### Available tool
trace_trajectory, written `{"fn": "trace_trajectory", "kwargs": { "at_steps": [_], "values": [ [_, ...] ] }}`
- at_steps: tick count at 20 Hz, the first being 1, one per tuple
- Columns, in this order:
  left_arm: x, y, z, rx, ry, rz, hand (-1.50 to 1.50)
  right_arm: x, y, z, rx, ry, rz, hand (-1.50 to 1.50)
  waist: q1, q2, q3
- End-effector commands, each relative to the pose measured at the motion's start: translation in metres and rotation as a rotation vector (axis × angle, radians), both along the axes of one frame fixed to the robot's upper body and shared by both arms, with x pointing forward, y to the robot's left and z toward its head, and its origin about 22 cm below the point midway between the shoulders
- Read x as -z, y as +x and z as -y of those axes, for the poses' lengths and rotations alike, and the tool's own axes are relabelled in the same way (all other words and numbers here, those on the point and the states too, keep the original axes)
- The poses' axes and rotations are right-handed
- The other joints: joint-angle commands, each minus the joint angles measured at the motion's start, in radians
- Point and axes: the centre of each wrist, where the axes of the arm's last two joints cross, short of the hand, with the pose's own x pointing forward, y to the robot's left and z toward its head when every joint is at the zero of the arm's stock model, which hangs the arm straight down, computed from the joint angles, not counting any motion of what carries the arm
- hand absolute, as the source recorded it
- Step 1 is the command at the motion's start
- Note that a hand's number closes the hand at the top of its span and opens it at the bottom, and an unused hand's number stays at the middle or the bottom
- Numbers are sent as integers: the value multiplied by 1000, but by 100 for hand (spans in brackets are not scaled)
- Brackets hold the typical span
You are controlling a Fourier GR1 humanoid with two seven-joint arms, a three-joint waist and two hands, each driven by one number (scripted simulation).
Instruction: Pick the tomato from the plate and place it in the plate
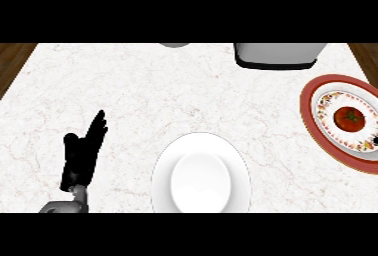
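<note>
Tomato (349, 118) sits on red-rimmed plate (316, 131), apparently untouched.

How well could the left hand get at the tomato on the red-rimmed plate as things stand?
Probably not easily: the left hand rests open at far left, while the tomato lies at far right, with the white plate between them.

Evenly and brightly lit from above; no glare on the marble counter (148, 100); only a faint soft shadow (pale grey) inside the white plate (200, 175); slightly soft throughout; stretched towards the right edge.
</note>
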Motion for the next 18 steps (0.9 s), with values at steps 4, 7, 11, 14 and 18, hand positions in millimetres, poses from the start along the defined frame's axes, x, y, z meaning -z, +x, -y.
{"fn": "trace_trajectory", "kwargs": {
  "at_steps": [4,7,11,14,18],
  "values": [
    [4,6,-3,-22,5,1,0,9,4,-9,12,-66,-19,-150,-3,-1,-1],
    [-6,6,13,0,-16,2,0,19,-18,4,57,-50,-21,-150,9,4,2],
    [-3,3,14,1,7,7,0,25,-19,0,80,-66,-14,-150,10,5,2],
    [13,9,0,-9,2,2,0,15,-26,13,87,-102,-18,-150,0,2,1],
    [-5,5,-2,6,-7,4,0,3,-18,15,109,-100,-54,-150,8,2,1]
  ]
}}
